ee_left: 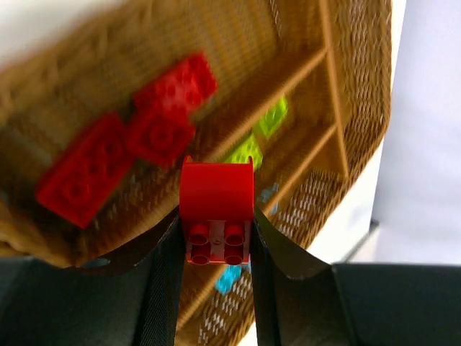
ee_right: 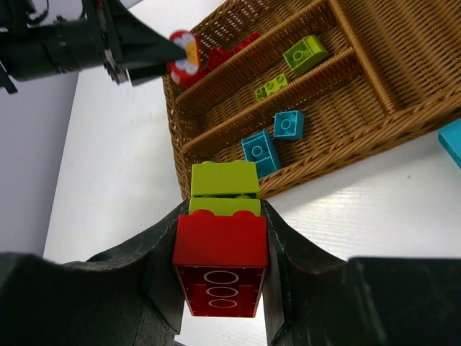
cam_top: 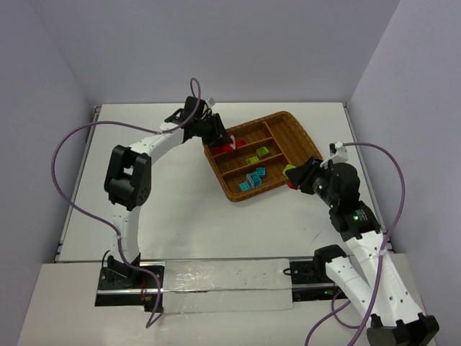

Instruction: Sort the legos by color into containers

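Observation:
The wicker tray (cam_top: 305, 139) lies at mid-table. Its far slot holds red legos (ee_left: 169, 108), the middle slot yellow-green ones (ee_right: 305, 52), and the near slot cyan ones (ee_right: 261, 151). My left gripper (cam_top: 224, 141) hovers over the left end of the far slot. It is shut on a red lego (ee_left: 216, 191). My right gripper (cam_top: 292, 177) is just off the tray's near rim, above the table. It is shut on a stack: a red lego (ee_right: 220, 249) with two yellow-green legos (ee_right: 225, 180) on it.
One cyan lego (ee_right: 452, 140) lies on the white table outside the tray, at the right edge of the right wrist view. The tray's crosswise end slot (cam_top: 289, 133) is at its right end. Purple cables loop off both arms.

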Robot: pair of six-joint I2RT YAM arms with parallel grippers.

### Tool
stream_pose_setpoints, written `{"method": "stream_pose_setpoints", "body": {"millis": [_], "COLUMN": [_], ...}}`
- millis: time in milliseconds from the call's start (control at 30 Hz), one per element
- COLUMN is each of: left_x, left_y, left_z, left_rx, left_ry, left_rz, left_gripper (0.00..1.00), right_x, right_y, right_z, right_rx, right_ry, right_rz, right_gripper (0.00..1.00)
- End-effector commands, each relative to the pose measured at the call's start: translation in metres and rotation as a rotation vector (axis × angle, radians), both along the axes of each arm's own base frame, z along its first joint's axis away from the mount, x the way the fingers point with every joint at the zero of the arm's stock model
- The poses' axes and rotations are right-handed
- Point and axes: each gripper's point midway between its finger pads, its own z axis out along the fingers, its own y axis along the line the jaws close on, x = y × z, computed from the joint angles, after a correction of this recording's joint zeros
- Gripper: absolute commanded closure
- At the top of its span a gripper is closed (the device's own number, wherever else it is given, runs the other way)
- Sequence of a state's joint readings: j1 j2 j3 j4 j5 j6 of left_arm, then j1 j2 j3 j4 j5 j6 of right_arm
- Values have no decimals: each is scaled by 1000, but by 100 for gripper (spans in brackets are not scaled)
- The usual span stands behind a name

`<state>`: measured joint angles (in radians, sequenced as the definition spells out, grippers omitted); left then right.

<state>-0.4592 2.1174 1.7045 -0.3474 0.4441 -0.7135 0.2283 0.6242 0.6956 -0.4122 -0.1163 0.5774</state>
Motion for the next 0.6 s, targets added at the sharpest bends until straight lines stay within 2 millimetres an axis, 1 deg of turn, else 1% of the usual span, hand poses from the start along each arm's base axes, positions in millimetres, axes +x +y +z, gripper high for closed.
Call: {"method": "stream_pose_setpoints", "body": {"millis": [0, 33, 67, 100, 133, 233, 367, 467, 500, 567], "left_x": [39, 45, 47, 50, 53, 59, 62, 60, 58, 56], "left_y": [-4, -5, -6, -7, -8, -2, 8, 14, 15, 17], "left_z": [25, 28, 20, 17, 19, 6, -3, -1, -3, -1], "left_rx": [60, 63, 77, 84, 86, 129, 174, 189, 193, 195], "left_ry": [-108, -117, -104, -100, -105, -94, -96, -109, -108, -112], "left_rz": [64, 73, 76, 80, 85, 126, 166, 184, 186, 188], "left_gripper": [100, 100, 100, 99, 98, 94, 95, 94, 92, 85], "right_x": [4, 4, 3, 3, 3, 2, 2, 2, 2, 4], "right_y": [-3, -2, -2, -3, -3, -4, -5, -4, -4, -3], "right_z": [17, 17, 17, 18, 17, 14, 12, 12, 12, 11], "right_rx": [-5, -4, -4, -4, -7, -16, -18, -18, -17, -15], "right_ry": [-56, -55, -56, -56, -55, -47, -43, -43, -43, -42], "right_rz": [-10, -9, -10, -11, -12, -12, -14, -14, -13, -9], "right_gripper": [100, 100, 100, 100, 100, 100, 100, 100, 100, 100]}}
